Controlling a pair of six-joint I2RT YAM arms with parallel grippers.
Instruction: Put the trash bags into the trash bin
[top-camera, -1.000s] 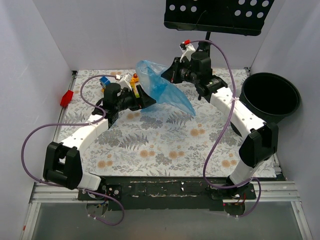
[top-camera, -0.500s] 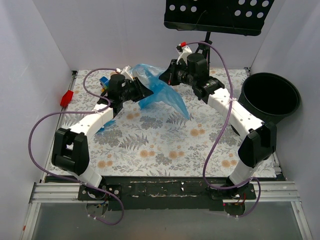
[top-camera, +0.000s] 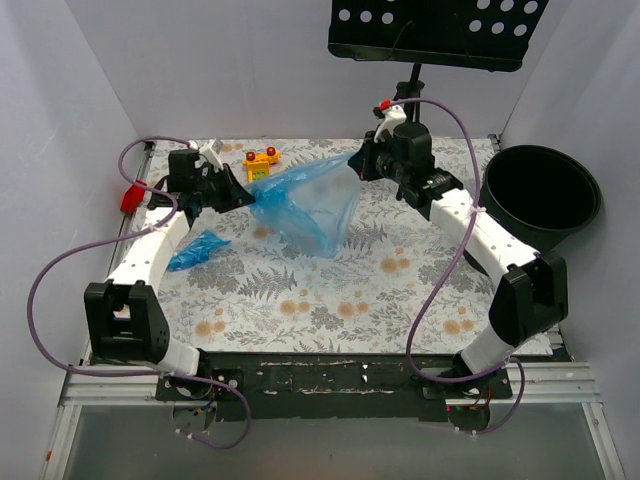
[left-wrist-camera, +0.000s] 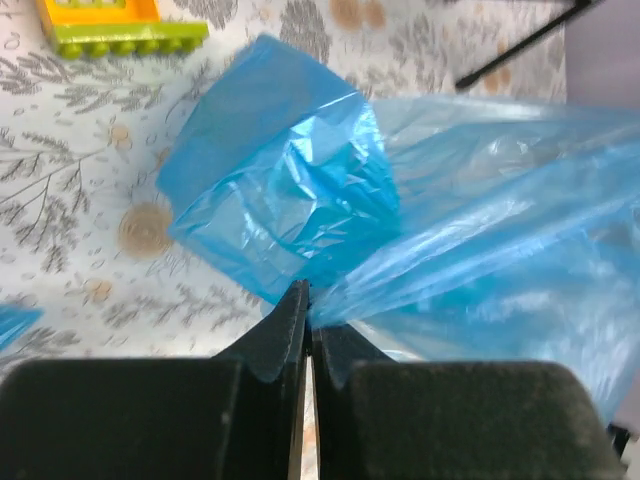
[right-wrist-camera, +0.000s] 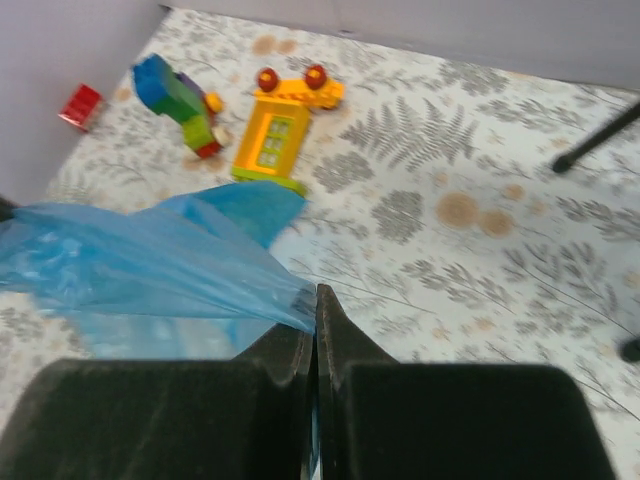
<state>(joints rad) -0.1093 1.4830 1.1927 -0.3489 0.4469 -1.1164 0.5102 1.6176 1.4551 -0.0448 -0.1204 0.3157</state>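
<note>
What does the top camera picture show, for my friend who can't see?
The left gripper and the right gripper each pinch one end of a big blue trash bag, holding it stretched over a flowery table. A black trash bin stands at the right, and a small blue bag wad lies near the left arm.

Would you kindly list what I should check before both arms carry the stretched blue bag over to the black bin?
1. Left pincer shut on the large trash bag: ok.
2. Right pincer shut on its opposite end: ok.
3. Bag's hanging belly off the table: cannot tell.
4. Trash bin mouth open, nothing across it: ok.
5. Small trash bag binned: not ok, it lies on the table beside the left arm.
</note>
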